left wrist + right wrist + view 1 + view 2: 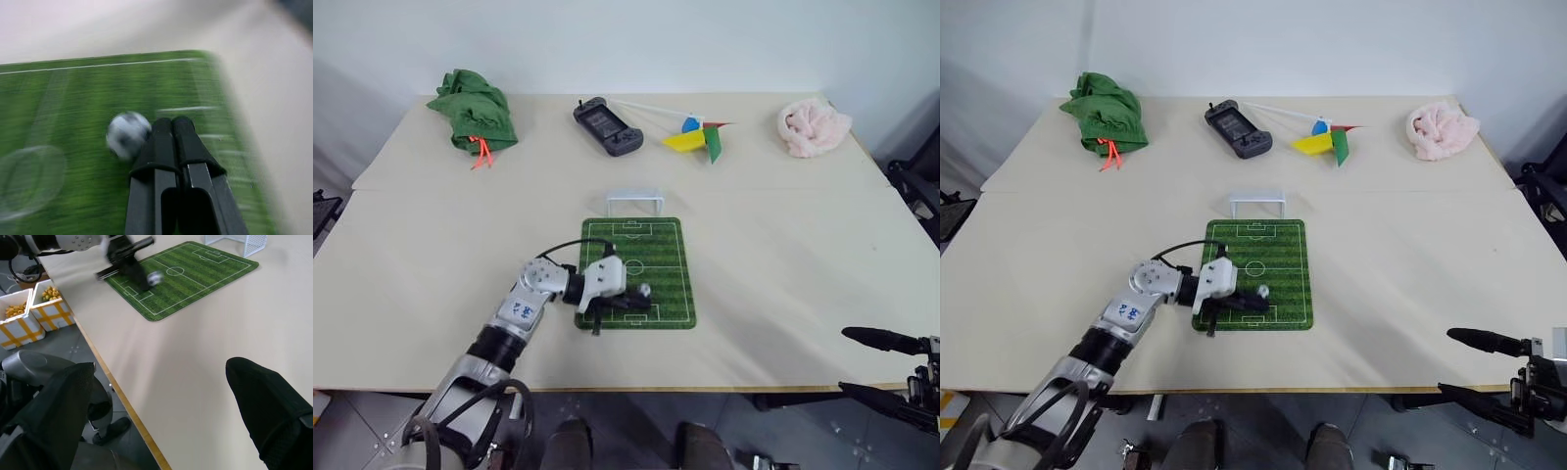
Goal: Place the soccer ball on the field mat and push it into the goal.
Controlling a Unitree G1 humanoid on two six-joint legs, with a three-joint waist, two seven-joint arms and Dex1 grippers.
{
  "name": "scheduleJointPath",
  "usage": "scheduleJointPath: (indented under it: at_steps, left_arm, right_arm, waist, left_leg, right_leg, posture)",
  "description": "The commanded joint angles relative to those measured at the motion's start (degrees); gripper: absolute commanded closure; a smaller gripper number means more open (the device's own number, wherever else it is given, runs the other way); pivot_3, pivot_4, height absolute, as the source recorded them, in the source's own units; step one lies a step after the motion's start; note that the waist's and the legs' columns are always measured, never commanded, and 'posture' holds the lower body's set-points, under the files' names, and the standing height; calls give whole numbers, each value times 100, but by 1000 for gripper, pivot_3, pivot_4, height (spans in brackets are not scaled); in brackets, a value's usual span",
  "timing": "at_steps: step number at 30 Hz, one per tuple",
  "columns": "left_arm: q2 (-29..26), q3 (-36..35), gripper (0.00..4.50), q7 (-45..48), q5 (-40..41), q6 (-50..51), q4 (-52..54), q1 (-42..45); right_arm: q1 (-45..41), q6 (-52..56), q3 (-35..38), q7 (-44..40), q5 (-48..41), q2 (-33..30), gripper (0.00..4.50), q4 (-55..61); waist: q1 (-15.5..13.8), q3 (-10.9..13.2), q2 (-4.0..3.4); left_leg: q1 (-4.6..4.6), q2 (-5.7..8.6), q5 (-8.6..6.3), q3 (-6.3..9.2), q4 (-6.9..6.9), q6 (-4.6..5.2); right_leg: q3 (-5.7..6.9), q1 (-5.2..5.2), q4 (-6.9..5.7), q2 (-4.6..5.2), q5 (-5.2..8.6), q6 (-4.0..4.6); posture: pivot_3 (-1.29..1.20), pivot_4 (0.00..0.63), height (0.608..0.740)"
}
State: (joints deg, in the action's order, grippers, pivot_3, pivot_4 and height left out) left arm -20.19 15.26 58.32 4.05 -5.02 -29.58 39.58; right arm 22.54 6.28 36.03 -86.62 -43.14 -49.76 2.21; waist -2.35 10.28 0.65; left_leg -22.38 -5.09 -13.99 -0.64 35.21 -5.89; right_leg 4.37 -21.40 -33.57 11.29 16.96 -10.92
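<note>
The soccer ball (pixel 645 291) lies on the field mat (pixel 658 245), in its near half. My left gripper (pixel 644 302) reaches in from the mat's left side, low over the grass and shut with nothing between its fingers. In the left wrist view the ball (pixel 128 134) rests against the side of the fingertips (pixel 164 128). The goal (pixel 635 203) stands upright on the table at the mat's far end. My right gripper (pixel 864 368) hangs open off the table's near right edge, far from the mat, its two fingers (pixel 266 404) spread wide.
Along the table's far side lie a green cloth bag (pixel 475 110), a dark game controller (pixel 607 126), a coloured pinwheel (pixel 700 136) and a pink cloth (pixel 814 127). White boxes holding yellow pieces (pixel 19 313) sit on the floor below the table's front edge.
</note>
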Motion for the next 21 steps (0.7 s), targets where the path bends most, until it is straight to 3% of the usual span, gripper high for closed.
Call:
scheduleJointPath:
  at_steps: [1, 9, 17, 21]
  left_arm:
    - [-30, -362, 4475, -380, 14, -51, -29, 81]
    - [-80, -914, 4475, -1250, 9, 245, 16, 189]
    - [-463, -1255, 4475, -522, 665, 814, 631, 56]
    - [-824, -1578, 4475, -261, 870, 614, 716, -19]
  right_arm:
    - [-79, 12, 107, 38, 5, 23, 0, 124]
    - [-349, 8, 30, 30, 115, -28, 0, -65]
    - [-1001, 19, -157, -15, 317, -234, 0, -502]
    - [-1266, -9, -224, -139, 394, -302, 0, -772]
  waist:
    - [26, -1, -1]
    - [-18, 0, -1]
    - [-33, -1, -1]
    - [-20, -1, -1]
  left_leg:
    - [0, 0, -1, 0, -5, 1]
    - [-2, 0, -2, -5, -13, 1]
    - [-3, 0, -2, -7, -14, 1]
    - [-2, 0, -2, -8, -14, 1]
  right_leg:
    - [0, -1, 2, 0, 0, 0]
    - [2, -6, 6, 0, -1, -4]
    - [1, -7, 5, 0, -1, -4]
    - [1, -8, 3, 0, -1, -4]
  posture:
    - [0, 150, 740]
    - [0, 150, 740]
    - [0, 150, 740]
    - [0, 150, 740]
